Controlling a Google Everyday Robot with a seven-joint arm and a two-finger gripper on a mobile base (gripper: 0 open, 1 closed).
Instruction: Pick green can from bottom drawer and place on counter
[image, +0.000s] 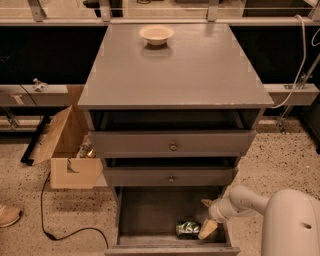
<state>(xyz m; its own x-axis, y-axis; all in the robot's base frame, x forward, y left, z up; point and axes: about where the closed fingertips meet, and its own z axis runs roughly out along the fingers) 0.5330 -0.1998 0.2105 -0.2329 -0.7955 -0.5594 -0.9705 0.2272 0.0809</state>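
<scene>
One white, rounded robot arm (248, 199) reaches in from the lower right. Its wrist is bent so that the two-finger gripper (204, 218) points left and down into the deep grey wooden bottom drawer (145, 212), which is pulled open. The jaws stand spread with nothing between them. The small shiny green can (187, 228) lies on the drawer floor just left of the lower finger (208, 229); whether they touch, I cannot tell. Far above the jaws, the flat matte grey counter (175, 75) carries a pale round bowl (156, 34).
</scene>
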